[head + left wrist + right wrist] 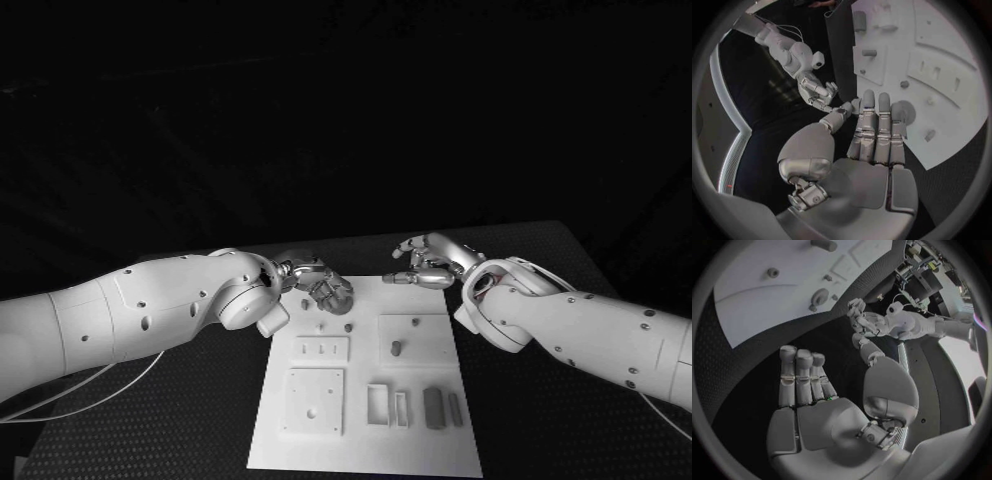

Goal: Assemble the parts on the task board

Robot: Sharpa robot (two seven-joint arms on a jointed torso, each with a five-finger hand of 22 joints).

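Note:
The white task board [411,445] lies in the middle of the table. Small grey parts sit on it: a peg [397,349] in a square plate, a small piece [351,326] near the far left, and two bars [433,405] at the right. My left hand [320,285] hovers over the board's far left corner, holding nothing; in the left wrist view its fingers [877,125] stretch straight out above a round disc [907,111]. My right hand [430,262] is off the board's far right edge, its fingers [803,375] bent and empty over the black table.
The black table [173,420] surrounds the board. Raised plates with slots [323,349] and holes [315,402] stand on the board's left half. A cable [72,395] runs under my left arm.

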